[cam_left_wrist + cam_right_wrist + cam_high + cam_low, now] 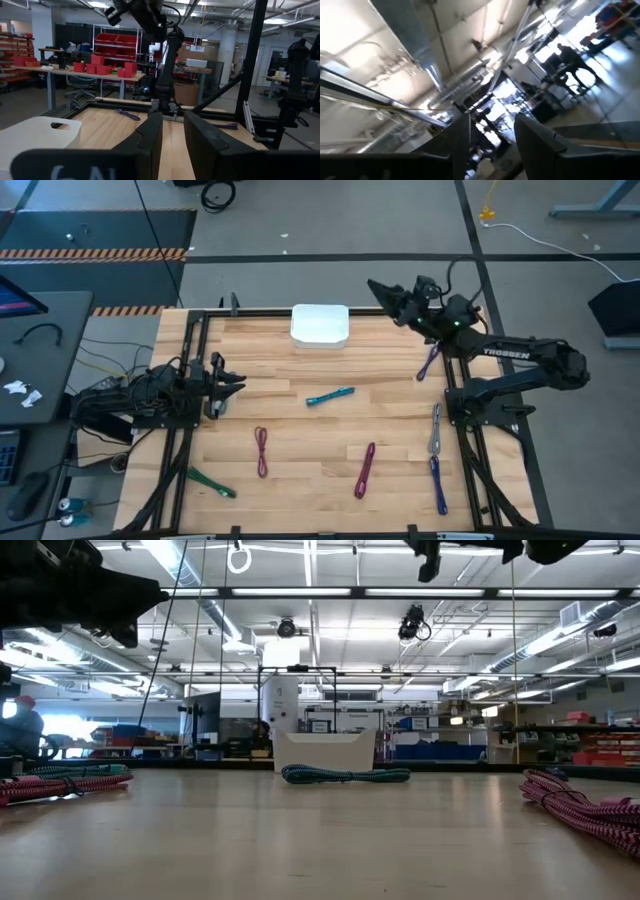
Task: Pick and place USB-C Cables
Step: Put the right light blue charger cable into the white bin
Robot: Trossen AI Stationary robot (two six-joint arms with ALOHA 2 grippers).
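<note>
Several cable bundles lie flat on the wooden table: teal (330,396) (345,776) in the middle, maroon (262,450), magenta (365,470) (590,812), green (212,483) near the front left, and purple (429,363), grey (437,430) and blue (438,485) along the right side. My left gripper (240,386) (173,137) hovers at the table's left edge, pointing right, open by a narrow gap and empty. My right gripper (372,284) (492,135) is raised over the far edge, right of the white bin, open and empty.
A white bin (320,325) (325,752) stands at the middle of the far edge. A black frame (190,350) runs along the table's left, right and far sides. The right arm's base (480,405) sits beside the grey cable.
</note>
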